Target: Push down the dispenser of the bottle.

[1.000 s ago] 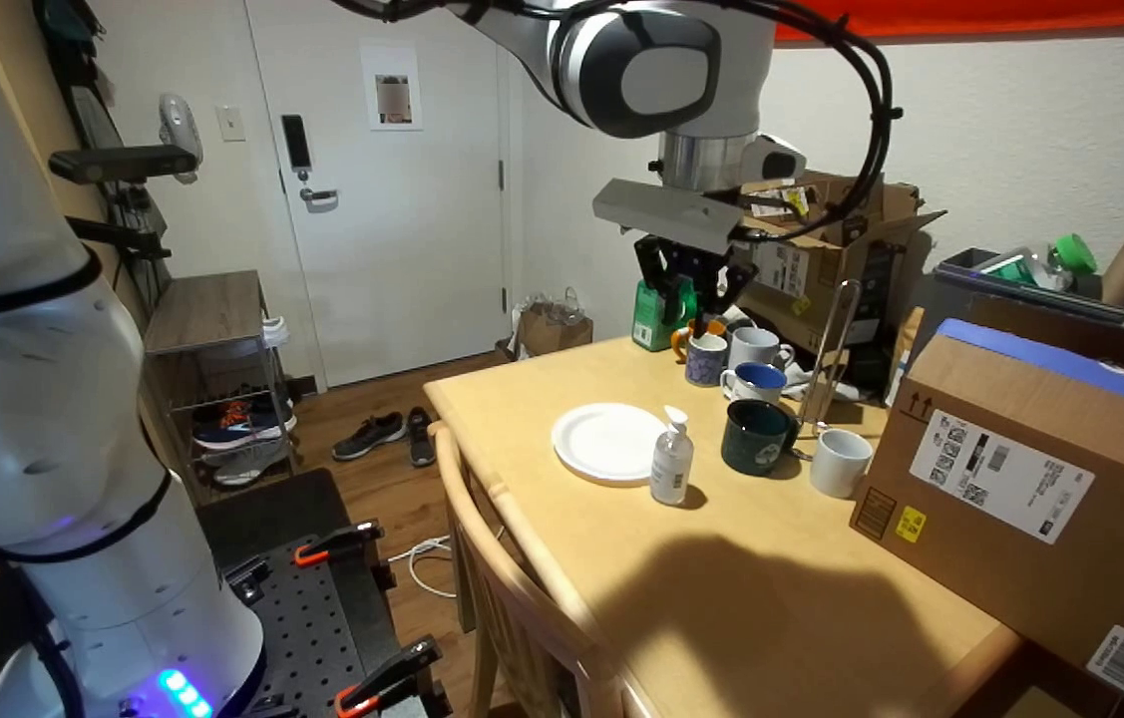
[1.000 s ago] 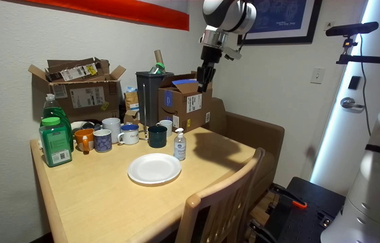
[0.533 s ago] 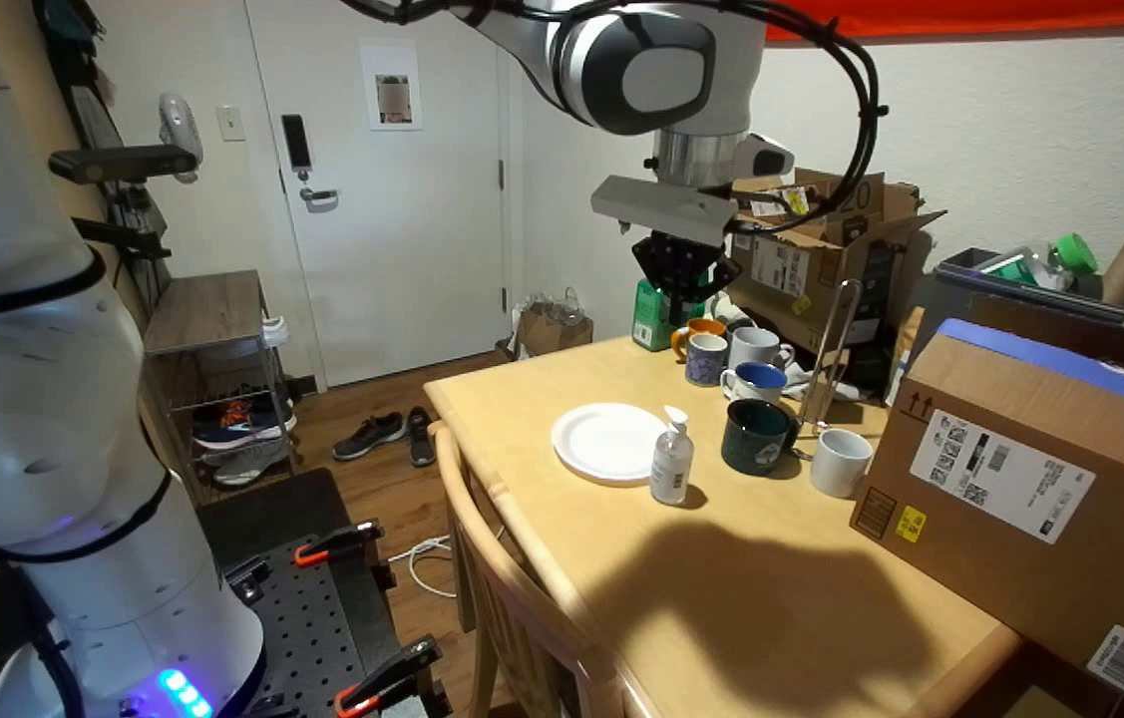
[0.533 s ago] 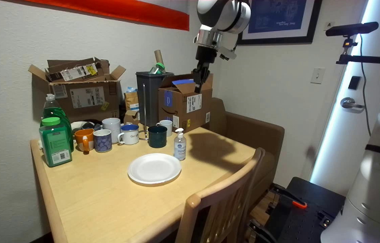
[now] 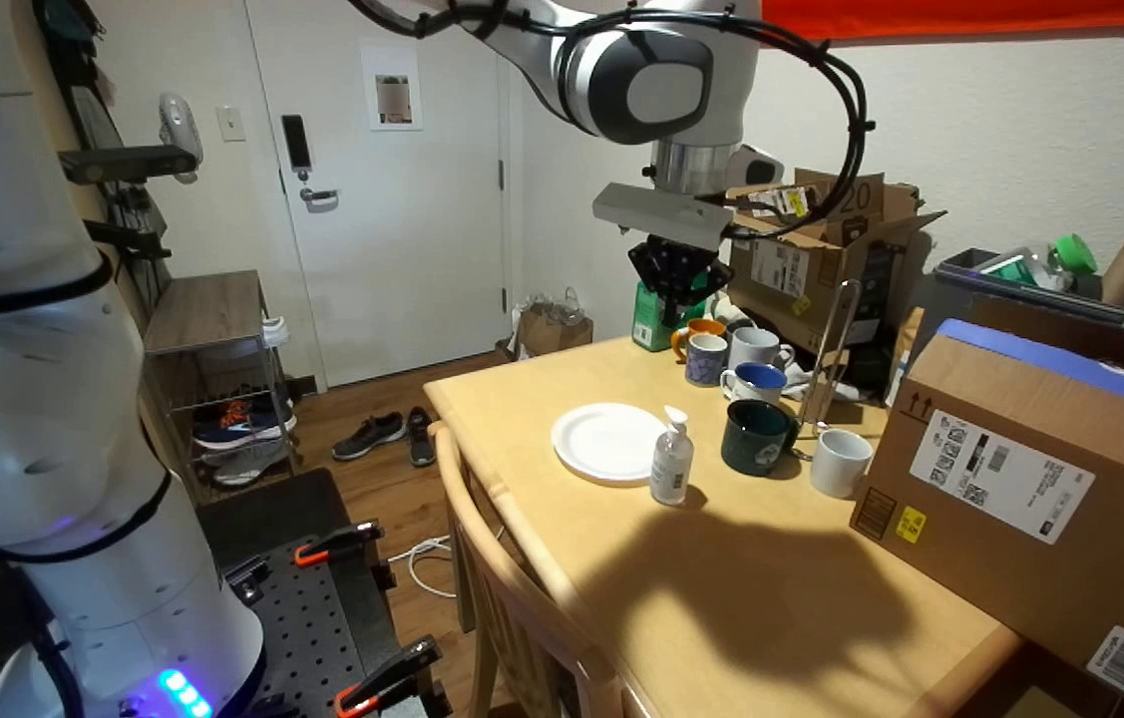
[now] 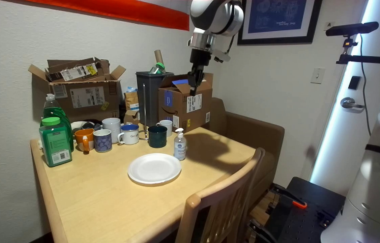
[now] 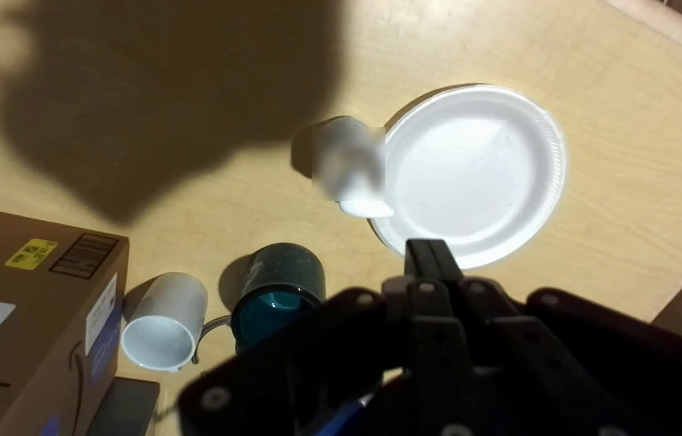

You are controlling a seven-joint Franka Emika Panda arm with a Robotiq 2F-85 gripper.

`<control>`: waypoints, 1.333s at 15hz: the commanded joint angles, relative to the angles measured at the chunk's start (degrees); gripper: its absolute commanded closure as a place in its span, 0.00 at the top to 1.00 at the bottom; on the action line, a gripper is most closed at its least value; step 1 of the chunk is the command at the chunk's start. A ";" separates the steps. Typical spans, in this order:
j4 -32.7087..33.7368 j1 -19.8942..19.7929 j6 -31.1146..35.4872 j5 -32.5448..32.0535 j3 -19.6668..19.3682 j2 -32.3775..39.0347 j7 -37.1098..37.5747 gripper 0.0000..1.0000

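A clear bottle with a white pump dispenser stands upright on the table; in both exterior views I see the bottle (image 5: 671, 469) (image 6: 179, 149) and its pump head (image 5: 676, 417) (image 6: 179, 131). In the wrist view the bottle's body is blurred, but the white nozzle (image 7: 367, 208) shows, pointing over the plate's edge. My gripper (image 5: 669, 317) (image 6: 193, 91) is in the air, higher than the pump and apart from it. In the wrist view the gripper (image 7: 431, 245) has its fingertips pressed together with nothing between them, and they overlap the plate's near rim.
A white plate (image 5: 607, 444) (image 7: 462, 175) lies beside the bottle. A dark green mug (image 5: 756, 437) (image 7: 283, 281) and a white mug (image 5: 840, 462) (image 7: 165, 321) stand close by. More mugs, green bottles (image 6: 56, 141) and a large cardboard box (image 5: 1030, 499) are on the table. A chair (image 6: 223, 195) stands at its edge.
The gripper fingers were apart a second ago and have closed. The arm has moved left in both exterior views, coming more over the bottle's area. The bottle has not moved.
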 commanded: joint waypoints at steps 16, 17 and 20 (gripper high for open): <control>5.84 -1.33 -3.58 0.93 2.67 7.14 -1.33 0.00; 5.93 -1.43 -3.60 1.01 2.70 7.44 -1.32 0.00; 5.97 -1.87 -3.68 1.57 2.70 8.14 -1.48 0.00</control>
